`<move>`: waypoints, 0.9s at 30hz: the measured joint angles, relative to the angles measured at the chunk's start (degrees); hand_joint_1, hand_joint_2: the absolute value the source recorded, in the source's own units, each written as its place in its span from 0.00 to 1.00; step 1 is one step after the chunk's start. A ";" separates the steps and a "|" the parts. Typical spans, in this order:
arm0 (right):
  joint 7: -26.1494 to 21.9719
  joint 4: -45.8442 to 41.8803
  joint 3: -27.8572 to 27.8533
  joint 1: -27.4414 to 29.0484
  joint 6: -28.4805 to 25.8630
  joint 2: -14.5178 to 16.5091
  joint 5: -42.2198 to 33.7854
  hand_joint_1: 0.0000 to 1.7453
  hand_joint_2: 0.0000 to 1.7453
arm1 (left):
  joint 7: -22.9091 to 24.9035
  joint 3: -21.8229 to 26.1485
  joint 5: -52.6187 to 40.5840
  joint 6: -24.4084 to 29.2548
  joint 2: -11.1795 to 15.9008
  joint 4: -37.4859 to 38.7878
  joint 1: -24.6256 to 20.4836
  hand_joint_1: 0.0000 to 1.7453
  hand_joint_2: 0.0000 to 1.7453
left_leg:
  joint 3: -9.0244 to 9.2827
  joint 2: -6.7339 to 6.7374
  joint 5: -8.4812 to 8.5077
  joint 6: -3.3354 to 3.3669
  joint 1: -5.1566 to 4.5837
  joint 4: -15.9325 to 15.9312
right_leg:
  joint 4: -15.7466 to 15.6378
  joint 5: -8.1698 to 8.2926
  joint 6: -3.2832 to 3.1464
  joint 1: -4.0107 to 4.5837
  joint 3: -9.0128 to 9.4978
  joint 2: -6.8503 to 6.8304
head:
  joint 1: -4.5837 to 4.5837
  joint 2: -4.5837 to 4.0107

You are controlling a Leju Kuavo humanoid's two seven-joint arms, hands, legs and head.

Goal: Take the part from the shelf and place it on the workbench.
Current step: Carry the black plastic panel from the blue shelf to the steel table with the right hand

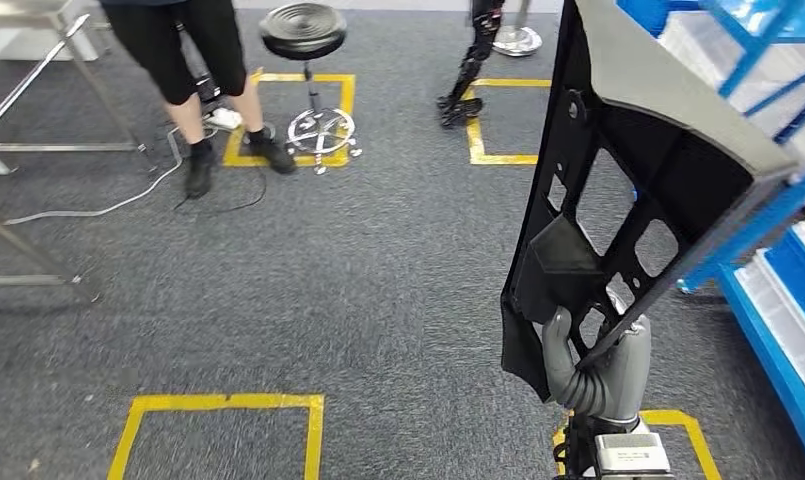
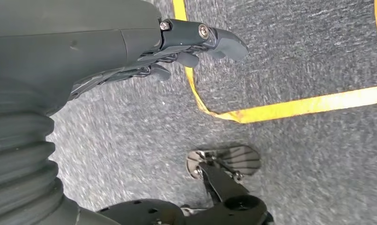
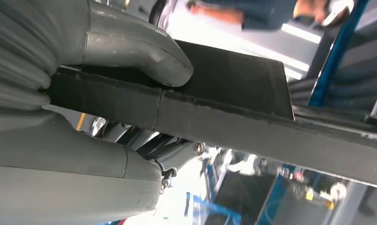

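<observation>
One right hand (image 1: pixel 593 365), gripping black part (image 1: pixel 618 190)

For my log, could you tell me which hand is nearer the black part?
Right. The right hand grips the black part at its lower end, beside the blue shelf. The left hand hangs over the carpet, holding nothing.
</observation>
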 joint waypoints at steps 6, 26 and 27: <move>0.01 0.68 0.53 -0.86 0.55 0.35 0.63 1.00 1.00 | -0.19 0.45 0.55 -0.34 0.08 -0.01 0.10 0.00 1.00 | -0.33 -5.40 0.57 -0.63 -0.10 0.16 | -11.04 5.92 2.04 -0.78 4.06 3.79 | 0.03 0.00; -0.04 1.74 1.90 -1.87 0.20 1.55 1.49 1.00 1.00 | -0.17 1.43 0.32 -0.47 0.08 0.01 0.18 0.00 1.00 | -0.15 4.05 -1.05 -1.19 -0.50 0.88 | -13.61 5.91 0.33 0.68 6.58 -6.97 | -0.39 0.00; -0.09 1.73 1.90 -1.85 0.18 1.56 1.49 1.00 1.00 | -0.15 1.43 0.30 -0.45 0.09 0.01 0.18 0.00 1.00 | -0.15 3.26 -0.85 -0.81 -0.34 0.74 | -12.36 5.13 0.45 0.56 6.03 -5.56 | -0.37 0.00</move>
